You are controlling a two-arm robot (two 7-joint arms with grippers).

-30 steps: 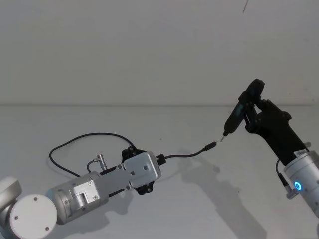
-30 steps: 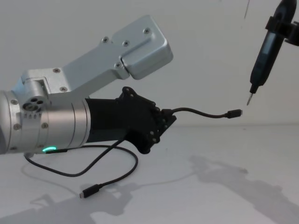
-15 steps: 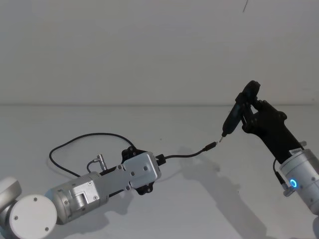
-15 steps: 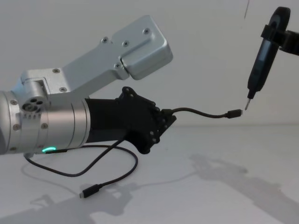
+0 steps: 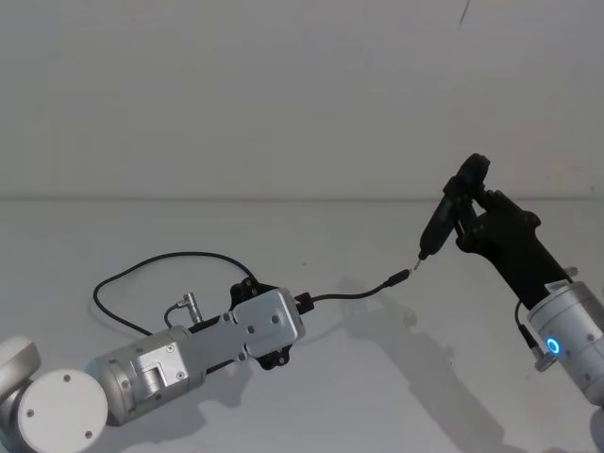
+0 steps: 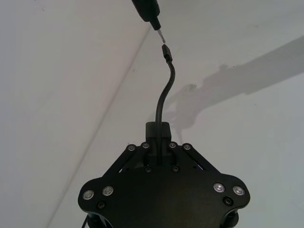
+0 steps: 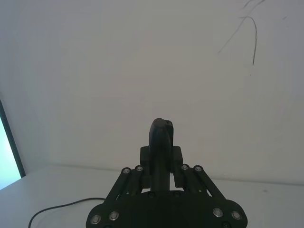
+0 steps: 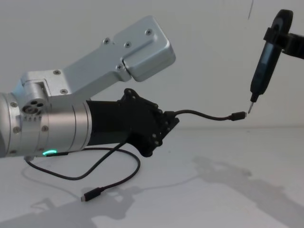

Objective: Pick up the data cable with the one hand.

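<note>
The left gripper [image 8: 166, 124] clamps the data cable [image 8: 204, 114], its jaws half hidden. The right gripper [image 5: 469, 222] grips a screwdriver [image 5: 442, 215], its tip just beside the plug [image 5: 400, 277].

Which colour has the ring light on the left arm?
Green: the ring light glows green on the left arm, best seen in the chest view.

left claw [image 8: 167, 121]: matt black plastic | arm housing [image 8: 128, 50]: brushed metal | data cable [image 8: 204, 115]: smooth black

The table [image 5: 311, 396] is seen from above by the head view, sidelong and nearer by the chest view; the cable [image 8: 204, 115] is shared.
</note>
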